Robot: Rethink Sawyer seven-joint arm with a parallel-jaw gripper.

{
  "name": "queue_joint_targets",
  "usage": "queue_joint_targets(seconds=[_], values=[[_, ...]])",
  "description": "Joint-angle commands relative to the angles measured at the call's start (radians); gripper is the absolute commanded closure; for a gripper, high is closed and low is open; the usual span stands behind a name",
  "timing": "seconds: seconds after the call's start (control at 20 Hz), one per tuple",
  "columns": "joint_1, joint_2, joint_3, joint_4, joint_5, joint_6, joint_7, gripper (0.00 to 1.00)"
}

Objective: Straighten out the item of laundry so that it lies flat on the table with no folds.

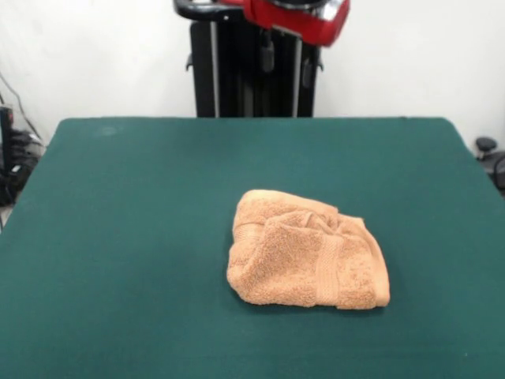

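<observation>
The orange-tan terry towel [306, 251] lies crumpled and folded over itself on the dark green table [126, 237], a little right of centre and towards the near side. Its flat woven band runs down the right part of the top fold. Folds bunch along its far edge. The red and black arm [296, 16] shows only at the top edge, drawn back above the pedestal. The gripper hangs in front of the pedestal.
The black pedestal [252, 71] stands behind the table's far edge. Cables and dark gear [12, 158] sit off the table's left side, and a dark object [489, 154] off its right side.
</observation>
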Motion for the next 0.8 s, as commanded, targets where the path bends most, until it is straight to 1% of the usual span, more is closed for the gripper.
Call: queue_joint_targets(seconds=[0.05,0.4,0.8], values=[[0.035,0.155,0.114,-0.081,-0.016,-0.007,0.145,0.00],[0.049,0.228,0.098,-0.143,0.000,-0.026,0.183,0.00],[0.069,0.301,0.079,-0.264,0.026,0.038,0.243,0.00]])
